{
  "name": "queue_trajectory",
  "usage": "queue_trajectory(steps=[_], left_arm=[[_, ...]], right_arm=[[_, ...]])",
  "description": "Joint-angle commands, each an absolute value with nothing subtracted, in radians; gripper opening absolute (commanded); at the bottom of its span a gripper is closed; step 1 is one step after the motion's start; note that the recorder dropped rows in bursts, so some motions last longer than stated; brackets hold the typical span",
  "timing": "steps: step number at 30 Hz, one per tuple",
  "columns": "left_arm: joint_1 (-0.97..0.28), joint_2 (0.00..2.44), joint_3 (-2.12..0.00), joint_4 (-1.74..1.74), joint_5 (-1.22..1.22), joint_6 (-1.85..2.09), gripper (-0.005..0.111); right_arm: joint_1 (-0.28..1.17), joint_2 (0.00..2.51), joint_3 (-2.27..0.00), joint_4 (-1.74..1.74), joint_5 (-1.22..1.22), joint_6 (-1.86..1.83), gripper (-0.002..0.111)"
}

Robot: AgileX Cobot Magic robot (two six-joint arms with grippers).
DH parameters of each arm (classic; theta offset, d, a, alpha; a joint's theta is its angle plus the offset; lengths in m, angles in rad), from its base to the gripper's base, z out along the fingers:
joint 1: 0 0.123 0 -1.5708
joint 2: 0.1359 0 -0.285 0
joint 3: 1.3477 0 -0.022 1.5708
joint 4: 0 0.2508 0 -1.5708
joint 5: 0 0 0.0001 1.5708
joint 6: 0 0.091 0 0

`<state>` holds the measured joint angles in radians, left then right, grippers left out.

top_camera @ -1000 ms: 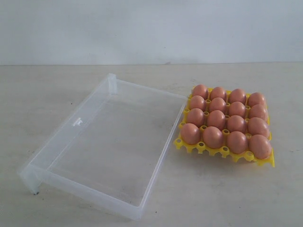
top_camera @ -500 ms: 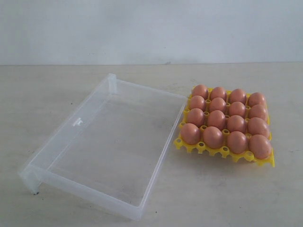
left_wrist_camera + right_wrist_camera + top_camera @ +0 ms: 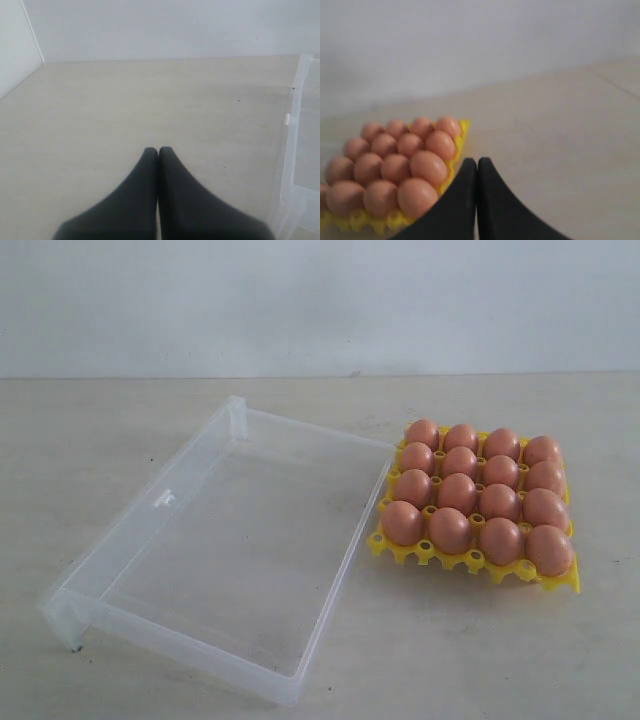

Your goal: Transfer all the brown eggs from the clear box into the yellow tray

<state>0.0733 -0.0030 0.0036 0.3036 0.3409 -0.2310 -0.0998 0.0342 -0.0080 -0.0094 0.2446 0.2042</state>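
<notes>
exterior view: 16 brown eggs (image 3: 457, 492) fill yellow tray (image 3: 445, 558), beside clear box (image 3: 140, 512); left end effector (image 3: 158, 150), right end effector (image 3: 477, 161) clenched.

Left gripper (image 3: 158, 150): matte black, smooth, broad at base, tapering to two rounded tips. Right gripper (image 3: 477, 161): same colour and shape.
</notes>
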Motion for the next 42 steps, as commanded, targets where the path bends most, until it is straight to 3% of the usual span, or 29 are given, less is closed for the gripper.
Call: queue_trajectory(steps=[1,10,16,42], left_arm=[[0.070,0.000,0.000,0.308,0.336,-0.229,-0.004],[0.070,0.000,0.000,0.308,0.336,-0.229,-0.004],[0.070,0.000,0.000,0.308,0.336,-0.229,-0.004],[0.070,0.000,0.000,0.311,0.336,-0.229,-0.004]], right_arm=[[-0.123,0.022,0.000,-0.024,0.379,0.196,-0.001],[-0.131,0.000,0.000,-0.024,0.388,0.194,-0.001],[-0.206,0.000,0.000,-0.153,0.385,-0.174,-0.001],[-0.206,0.000,0.000,-0.038,0.367,-0.063,-0.001]])
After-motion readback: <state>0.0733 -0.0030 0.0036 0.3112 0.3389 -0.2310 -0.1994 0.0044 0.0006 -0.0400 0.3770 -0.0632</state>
